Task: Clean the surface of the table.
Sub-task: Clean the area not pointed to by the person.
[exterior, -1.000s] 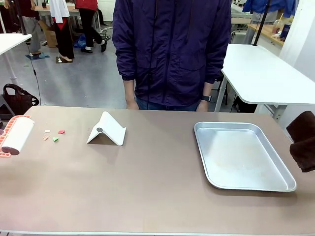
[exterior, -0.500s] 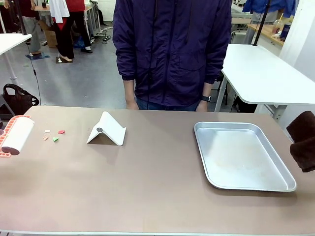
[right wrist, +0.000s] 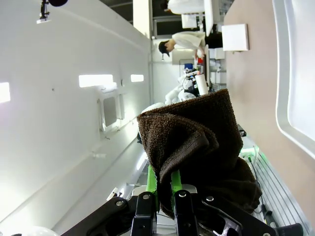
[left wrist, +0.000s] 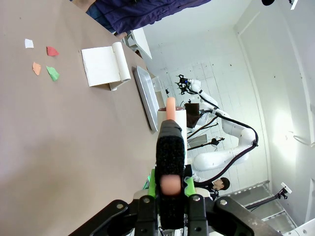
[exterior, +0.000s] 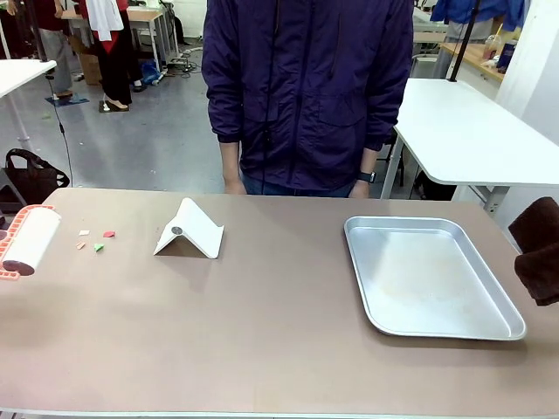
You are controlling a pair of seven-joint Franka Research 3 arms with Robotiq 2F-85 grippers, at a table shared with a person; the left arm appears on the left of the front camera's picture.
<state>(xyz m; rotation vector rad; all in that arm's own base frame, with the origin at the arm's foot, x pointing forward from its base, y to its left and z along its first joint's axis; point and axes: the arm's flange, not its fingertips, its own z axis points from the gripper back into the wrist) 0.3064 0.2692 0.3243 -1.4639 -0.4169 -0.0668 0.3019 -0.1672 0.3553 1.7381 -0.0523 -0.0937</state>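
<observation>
Nothing has moved on the tabletop [exterior: 262, 323]. Left fingers [left wrist: 146, 212] clamp a lint roller [exterior: 26, 243], right fingers [right wrist: 146, 209] a brown cloth [exterior: 537, 253]. Best to roll flat over the paper scraps [exterior: 108, 234], middle left.

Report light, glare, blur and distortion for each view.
Front view: even soft light, sharp, weak shadows, mild sheen on the tray. Left wrist view: wide-angle, rolled, the lint roller soft so near the lens, wall washed out. Right wrist view: rolled sideways, lamps blown out, the brown cloth dark.
</observation>
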